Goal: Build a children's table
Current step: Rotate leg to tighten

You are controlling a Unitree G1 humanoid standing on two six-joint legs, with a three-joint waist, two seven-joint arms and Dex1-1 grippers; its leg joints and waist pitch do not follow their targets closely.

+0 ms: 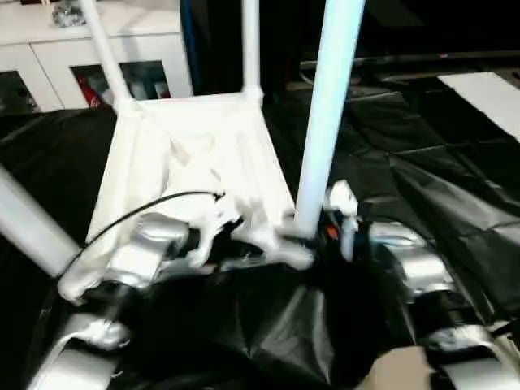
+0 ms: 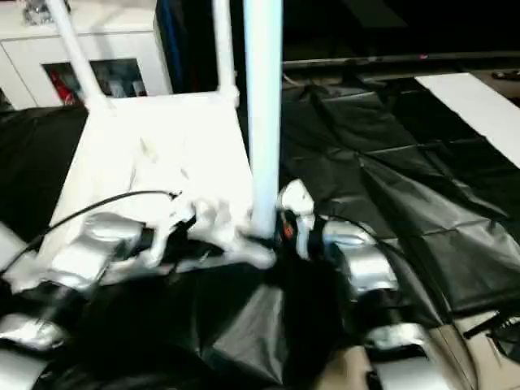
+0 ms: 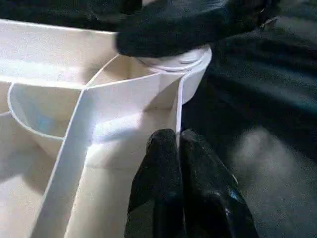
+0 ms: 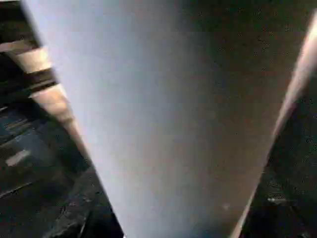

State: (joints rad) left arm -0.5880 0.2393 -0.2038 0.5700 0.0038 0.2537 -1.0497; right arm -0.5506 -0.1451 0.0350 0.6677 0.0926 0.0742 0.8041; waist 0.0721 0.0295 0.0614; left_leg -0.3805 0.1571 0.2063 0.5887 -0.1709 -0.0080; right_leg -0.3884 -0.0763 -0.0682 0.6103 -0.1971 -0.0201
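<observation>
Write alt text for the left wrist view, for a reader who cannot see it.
The left end effector, its two black fingers shut on a thin white rib, grips the upturned white plastic tabletop beside a rounded corner socket. Another black finger lies over the white tubular leg's base seated in that socket, with black sheeting beyond.

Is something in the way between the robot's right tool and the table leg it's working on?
Nothing visible is. The right tool is right up against the near leg, which already stands in the corner socket of the upside-down tabletop.
</observation>
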